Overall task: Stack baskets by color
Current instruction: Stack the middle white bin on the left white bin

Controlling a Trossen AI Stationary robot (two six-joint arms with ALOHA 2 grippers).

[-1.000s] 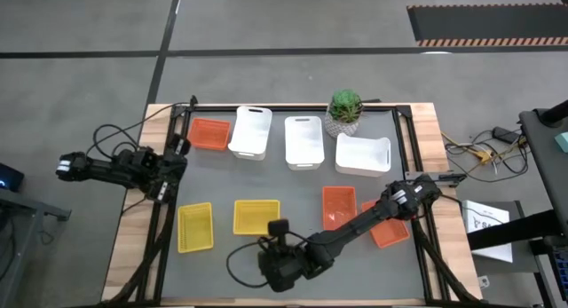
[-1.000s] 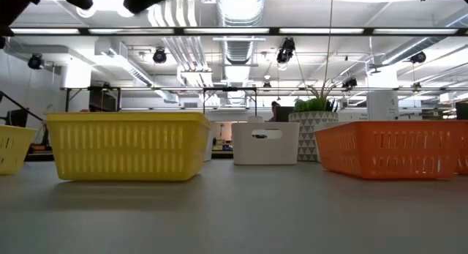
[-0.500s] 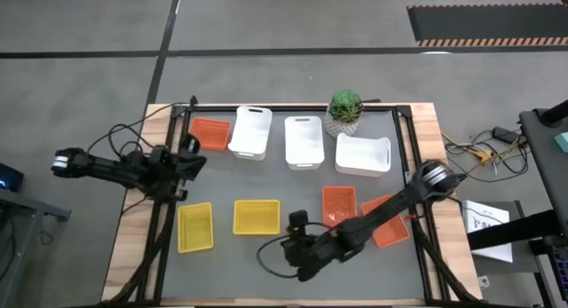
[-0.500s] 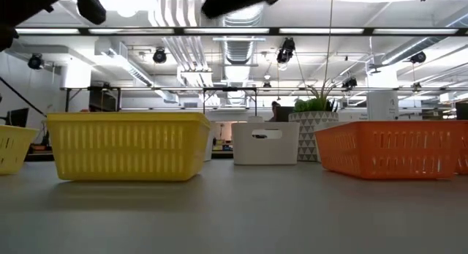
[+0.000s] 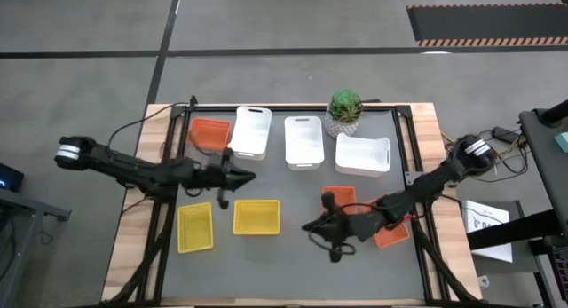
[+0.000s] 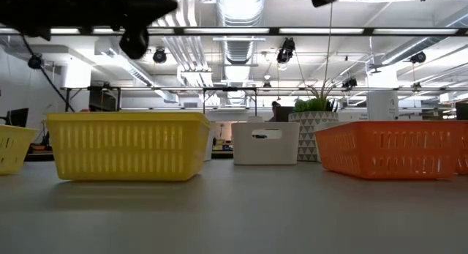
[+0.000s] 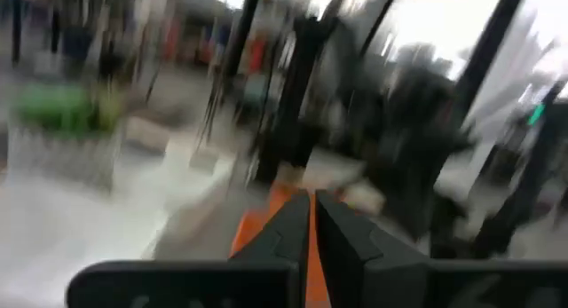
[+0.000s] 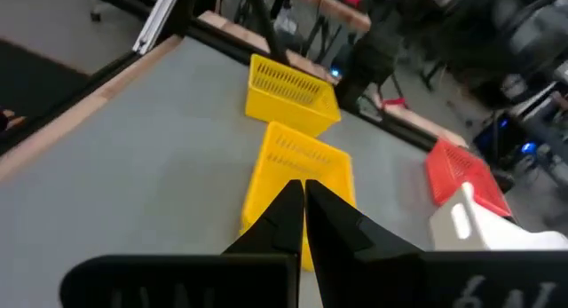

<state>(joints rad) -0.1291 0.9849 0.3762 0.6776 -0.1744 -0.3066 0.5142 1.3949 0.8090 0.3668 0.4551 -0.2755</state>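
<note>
Three white baskets [image 5: 251,130] [image 5: 303,141] [image 5: 362,154] rest on the table's far half, with one orange basket [image 5: 209,133] at their left. Two yellow baskets [image 5: 195,226] [image 5: 256,217] sit on the near left. Two more orange baskets [image 5: 338,200] [image 5: 390,232] lie near right, partly under my right arm. My left gripper [image 5: 251,176] hangs shut above the table between the left white basket and the yellow ones, holding nothing. My right gripper [image 5: 306,226] is shut and empty too, hovering between the right yellow basket [image 8: 297,166] and the orange pair.
A green plant in a white patterned pot [image 5: 345,111] stands at the far edge between the white baskets. Cables trail from both arms over the mat. Bare grey mat [image 5: 293,272] lies along the near edge. The table has a wooden rim [image 5: 133,255].
My left gripper has reached from the table's left edge toward the right, out over the mat, and levelled. My right gripper has swung to the right and a little toward the far edge as its arm drew in. Both stayed shut. No basket moved.
</note>
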